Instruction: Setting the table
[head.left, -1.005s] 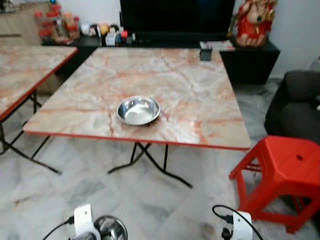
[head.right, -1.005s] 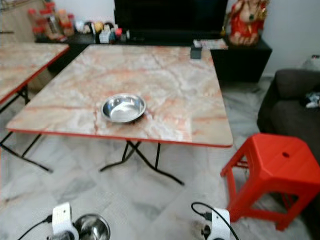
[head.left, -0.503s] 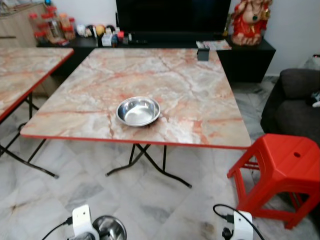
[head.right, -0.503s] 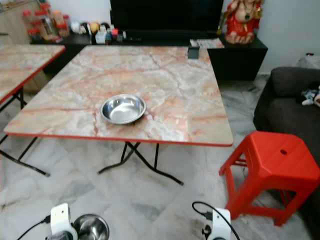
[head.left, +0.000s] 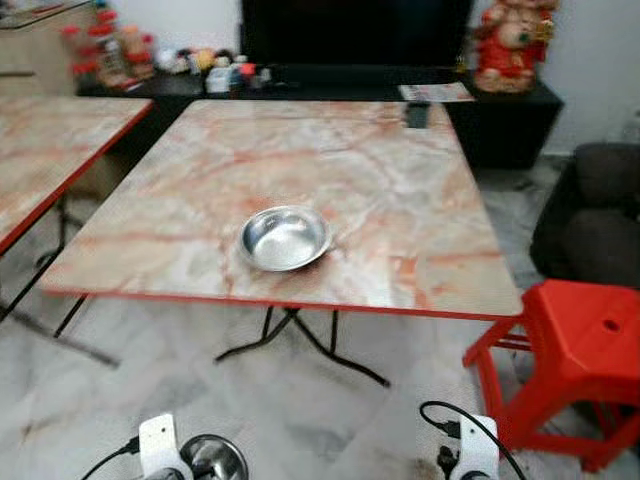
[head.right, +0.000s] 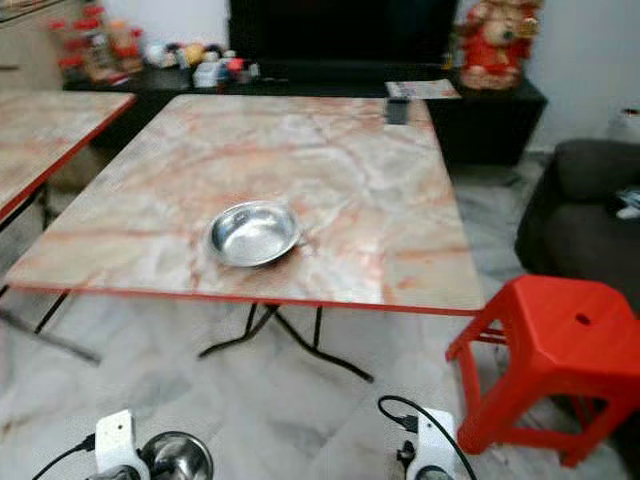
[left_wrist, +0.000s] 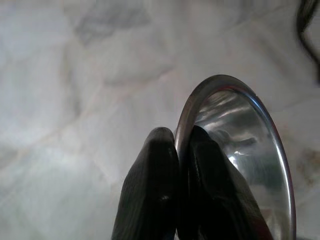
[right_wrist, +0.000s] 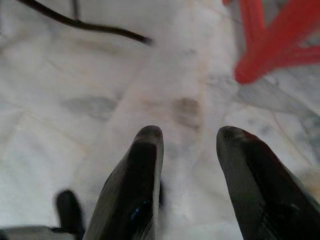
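Observation:
A steel bowl (head.left: 284, 238) rests near the front edge of the marble-patterned table (head.left: 400, 200). A second steel bowl (left_wrist: 240, 140) hangs low over the tiled floor, its rim pinched by my left gripper (left_wrist: 181, 137), which is shut on it; that held bowl (head.left: 215, 458) shows at the bottom of the left eye view. My right gripper (right_wrist: 186, 136) is open with nothing between its fingers, pointing down at the floor beside a red stool leg.
A red plastic stool (head.left: 575, 360) stands at the table's front right corner. A dark sofa (head.left: 590, 210) lies further right. Another marble table (head.left: 50, 150) is on the left. A black TV cabinet (head.left: 470, 110) with clutter and a figurine runs along the back wall.
The view has shifted slightly and the table looks a little closer. The bowl on the table and the held bowl keep their places.

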